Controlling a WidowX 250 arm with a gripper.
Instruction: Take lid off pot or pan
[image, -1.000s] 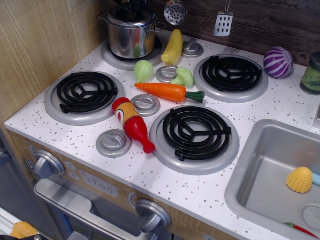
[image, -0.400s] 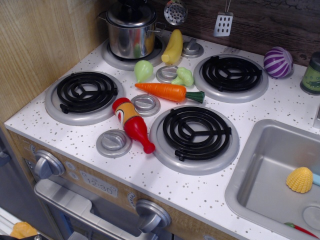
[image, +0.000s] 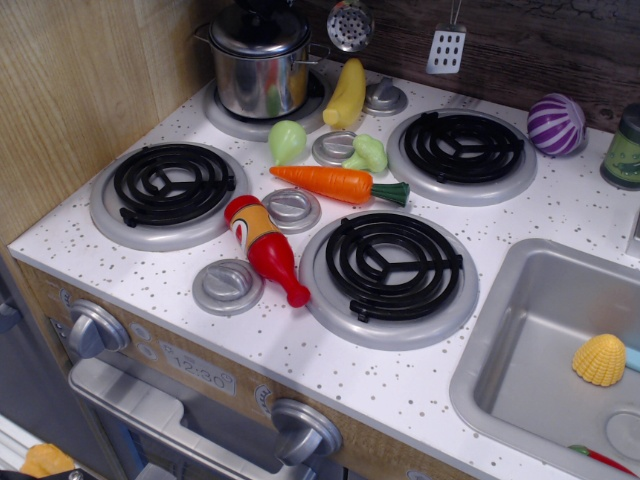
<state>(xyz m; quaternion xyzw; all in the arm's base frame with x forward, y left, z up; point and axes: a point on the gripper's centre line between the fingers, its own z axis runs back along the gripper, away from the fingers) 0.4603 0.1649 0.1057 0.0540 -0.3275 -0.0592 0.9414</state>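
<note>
the pot (image: 261, 82) sits on the back-left burner (image: 262, 118) w/ the lid (image: 258, 30) on top, so your lift is straight up. gripper (image: 264, 5) is a dark shape over the knob, cut by the frame edge; can't tell if it's spread or pinching
</note>
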